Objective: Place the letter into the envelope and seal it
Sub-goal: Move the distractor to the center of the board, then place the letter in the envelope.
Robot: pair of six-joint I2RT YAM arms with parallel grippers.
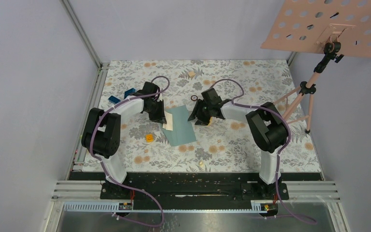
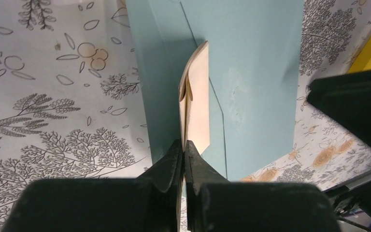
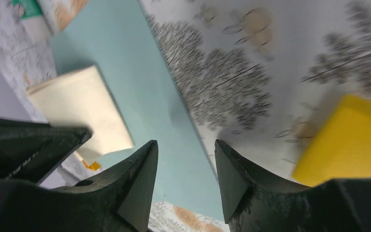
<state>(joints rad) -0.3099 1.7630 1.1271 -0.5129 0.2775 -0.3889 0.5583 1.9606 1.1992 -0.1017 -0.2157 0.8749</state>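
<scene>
So the left gripper (image 2: 183,145) has its jaws pressed together on the near end of the letter (image 2: 195,101), which is folded and held on edge right over the envelope (image 2: 256,72). The envelope lies flat on the table (image 1: 232,145), between the two arms. The letter doesn't look like it's inside yet, and I honestly can't tell where the opening or the flap sits from these angles.

The right gripper (image 3: 186,150) has its jaws spread with nothing in them, hovering by the envelope's right edge.

What worries me:
- Nothing seems to be pinning the envelope. If the left arm pushes the letter along it, the whole thing will probably just skate across the table.
- The letter is thin and only pinched at one end. The fold is already splaying a bit at the far end, so it could buckle or snag on the envelope's lip instead of sliding in.
- There's a yellow block (image 3: 352,135) near the right gripper. A sloppy move there could knock it onto the envelope.
</scene>
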